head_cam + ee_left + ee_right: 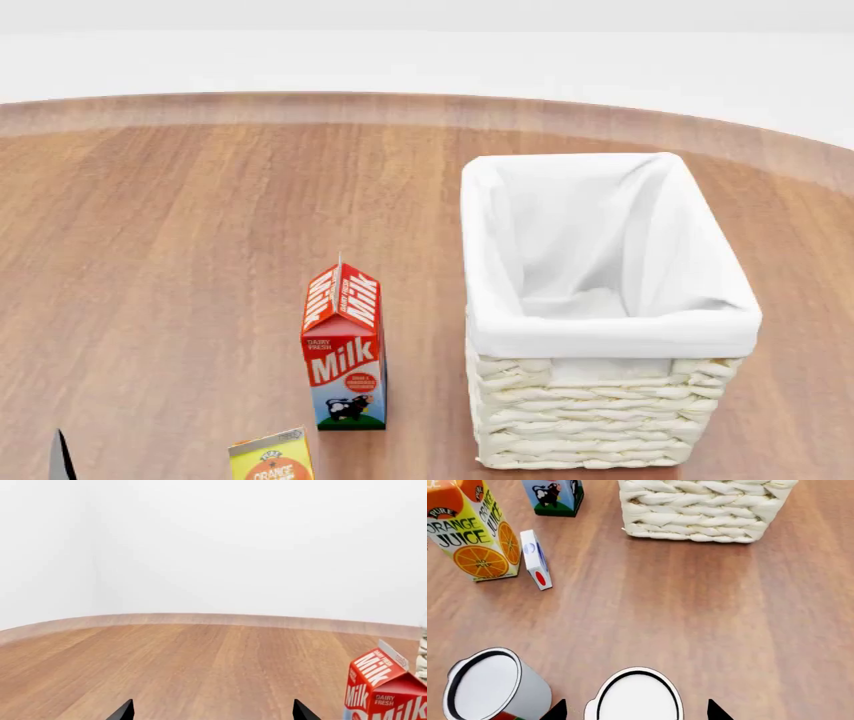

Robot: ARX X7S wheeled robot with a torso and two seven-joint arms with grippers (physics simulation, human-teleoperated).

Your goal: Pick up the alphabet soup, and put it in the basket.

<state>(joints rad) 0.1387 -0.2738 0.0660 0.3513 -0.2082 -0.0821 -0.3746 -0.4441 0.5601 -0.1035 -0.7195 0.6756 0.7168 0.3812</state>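
Head: looked steeply down from above at the milk carton (346, 348) and basket (607, 310).
Left wrist: low, facing level across the table.
Right wrist: close, looking down; shared both.

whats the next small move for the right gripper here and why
Probably lower the right gripper straight down over the can with the white top. Its fingers look open either side of that top but above it. The label is hidden, so confirm it is the alphabet soup, not the neighbouring can.
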